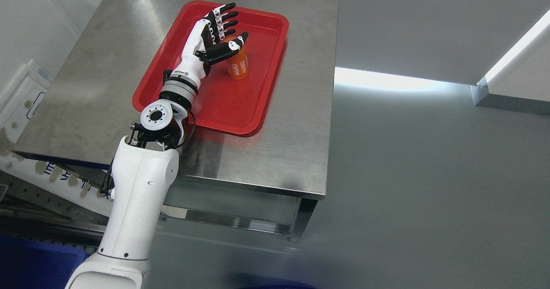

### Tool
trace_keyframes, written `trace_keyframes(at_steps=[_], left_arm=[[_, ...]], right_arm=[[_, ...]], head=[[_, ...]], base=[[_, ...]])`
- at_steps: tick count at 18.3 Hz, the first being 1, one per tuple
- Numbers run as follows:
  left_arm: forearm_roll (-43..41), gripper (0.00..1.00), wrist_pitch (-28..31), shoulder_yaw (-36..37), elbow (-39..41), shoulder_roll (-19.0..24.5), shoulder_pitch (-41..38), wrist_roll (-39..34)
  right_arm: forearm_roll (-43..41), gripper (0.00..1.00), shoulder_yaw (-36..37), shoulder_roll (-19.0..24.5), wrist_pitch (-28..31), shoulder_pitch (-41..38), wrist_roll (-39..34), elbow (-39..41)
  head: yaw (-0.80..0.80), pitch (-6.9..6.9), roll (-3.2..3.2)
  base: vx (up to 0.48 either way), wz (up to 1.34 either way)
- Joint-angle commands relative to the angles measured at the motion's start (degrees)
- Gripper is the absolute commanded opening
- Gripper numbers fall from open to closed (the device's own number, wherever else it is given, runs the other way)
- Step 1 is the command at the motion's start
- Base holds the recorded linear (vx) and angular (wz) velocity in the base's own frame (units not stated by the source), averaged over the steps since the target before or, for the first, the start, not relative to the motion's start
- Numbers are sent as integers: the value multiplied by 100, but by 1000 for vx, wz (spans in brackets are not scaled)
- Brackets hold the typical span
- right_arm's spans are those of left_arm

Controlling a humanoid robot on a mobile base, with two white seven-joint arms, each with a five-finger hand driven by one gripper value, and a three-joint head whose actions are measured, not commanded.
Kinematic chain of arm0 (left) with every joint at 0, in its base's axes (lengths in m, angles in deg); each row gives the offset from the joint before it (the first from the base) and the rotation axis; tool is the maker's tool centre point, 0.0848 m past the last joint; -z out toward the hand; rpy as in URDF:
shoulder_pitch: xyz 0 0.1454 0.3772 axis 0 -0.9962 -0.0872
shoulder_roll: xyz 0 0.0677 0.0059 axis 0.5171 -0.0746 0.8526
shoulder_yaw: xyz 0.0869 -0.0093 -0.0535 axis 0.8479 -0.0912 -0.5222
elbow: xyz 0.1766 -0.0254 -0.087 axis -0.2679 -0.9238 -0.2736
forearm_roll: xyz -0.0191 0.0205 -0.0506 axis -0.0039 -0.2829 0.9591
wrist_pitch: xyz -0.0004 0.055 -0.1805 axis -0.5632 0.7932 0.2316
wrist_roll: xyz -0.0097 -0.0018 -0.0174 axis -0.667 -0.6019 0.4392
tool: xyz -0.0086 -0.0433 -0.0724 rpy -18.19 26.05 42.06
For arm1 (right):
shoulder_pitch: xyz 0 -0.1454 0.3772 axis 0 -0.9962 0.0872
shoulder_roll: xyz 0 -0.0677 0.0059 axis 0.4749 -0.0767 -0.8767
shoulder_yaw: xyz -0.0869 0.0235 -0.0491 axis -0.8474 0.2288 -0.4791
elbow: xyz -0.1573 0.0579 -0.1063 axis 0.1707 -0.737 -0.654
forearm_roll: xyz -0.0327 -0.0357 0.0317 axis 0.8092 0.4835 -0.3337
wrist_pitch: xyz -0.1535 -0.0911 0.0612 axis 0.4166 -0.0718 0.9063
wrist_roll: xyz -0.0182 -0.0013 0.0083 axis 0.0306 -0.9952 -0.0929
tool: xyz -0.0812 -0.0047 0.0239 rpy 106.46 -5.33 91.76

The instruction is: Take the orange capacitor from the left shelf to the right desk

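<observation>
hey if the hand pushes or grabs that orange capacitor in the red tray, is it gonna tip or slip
The orange capacitor looks like an upright cylinder, taller than wide, so a sideways nudge could tip it and let it roll. Its surface looks smooth, so it may slip in the left hand, whose fingers are spread beside it. The red tray has a raised rim that would probably stop a roll.

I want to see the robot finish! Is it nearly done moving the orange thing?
Yes, nearly. The left hand has released the orange capacitor, fingers open around it, not closed. The capacitor stands upright in the red tray on the metal table. Only drawing the open hand away is left.
</observation>
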Motion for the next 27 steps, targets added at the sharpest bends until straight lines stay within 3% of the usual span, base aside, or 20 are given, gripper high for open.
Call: trace_keyframes(at_steps=[1, 4, 10, 15, 27], left_arm=[[9, 86, 135, -174, 111, -69, 192, 14], [17, 100, 135, -428, 146, -69, 420, 23], [693, 100, 117, -1561, 200, -69, 1211, 23], [703, 100, 82, -2563, -853, -69, 1502, 23], [44, 100, -103, -2425, -1022, -69, 887, 14]], right_arm=[[26, 100, 70, -100, 19, -114, -2, 100], [26, 100, 70, -100, 19, -114, -2, 100], [26, 100, 70, -100, 19, -114, -2, 100], [26, 100, 70, -100, 19, -114, -2, 100], [26, 100, 70, -100, 19, -114, -2, 100]], head=[[0, 0, 0], [0, 0, 0], [0, 0, 0], [0, 0, 0], [0, 0, 0]], base=[[0, 0], [0, 0], [0, 0], [0, 0], [0, 0]])
